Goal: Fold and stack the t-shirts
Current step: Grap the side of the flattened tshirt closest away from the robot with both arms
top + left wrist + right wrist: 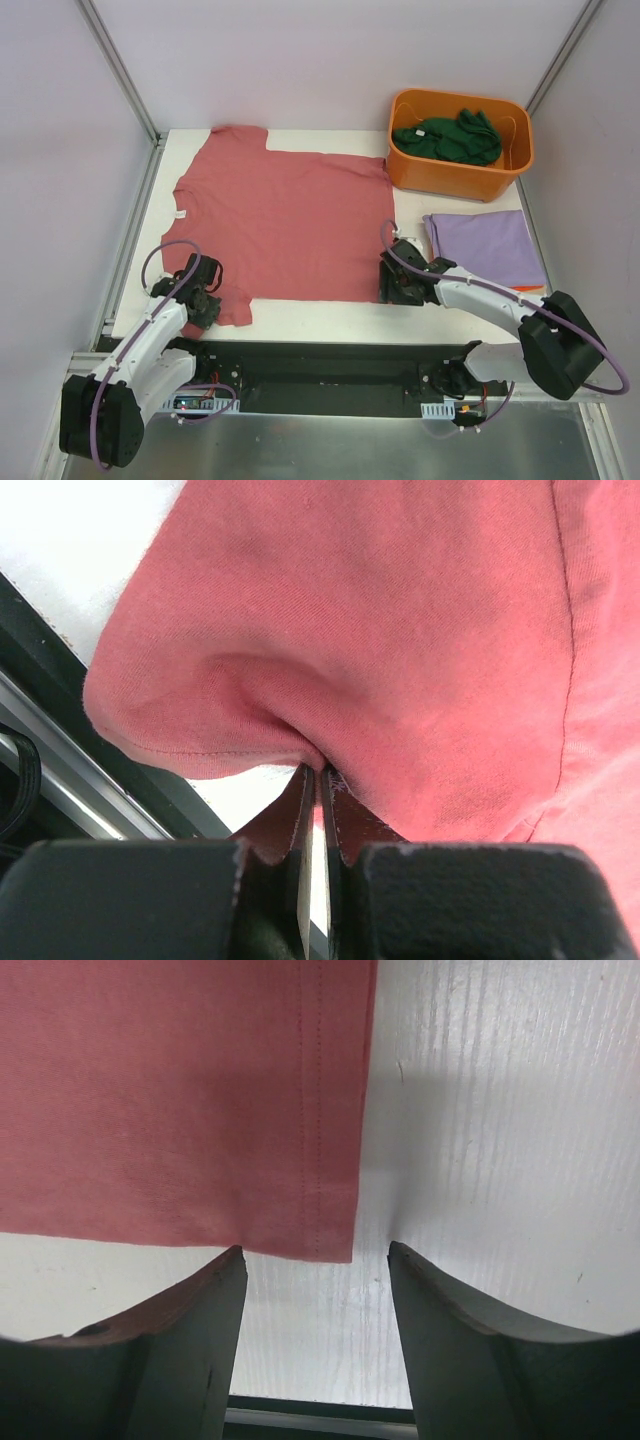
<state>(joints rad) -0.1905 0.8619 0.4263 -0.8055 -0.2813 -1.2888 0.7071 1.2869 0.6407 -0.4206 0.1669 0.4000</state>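
Note:
A large dusty red-pink t-shirt [285,220] lies spread flat on the white table. My left gripper [207,300] is shut on its near left sleeve; the left wrist view shows the cloth [400,640] pinched and puckered between the closed fingertips [322,775]. My right gripper [390,285] is open at the shirt's near right hem corner [325,1230], fingers astride it just above the table, not holding it. A folded lavender-purple t-shirt [485,247] lies at the right. A dark green t-shirt [450,138] is bunched in the orange tub [455,175]. An orange sliver [530,289] shows under the purple one.
The orange plastic tub stands at the back right corner. The table's near edge meets a black rail [330,360] by the arm bases. Grey frame posts [120,70] rise at the back corners.

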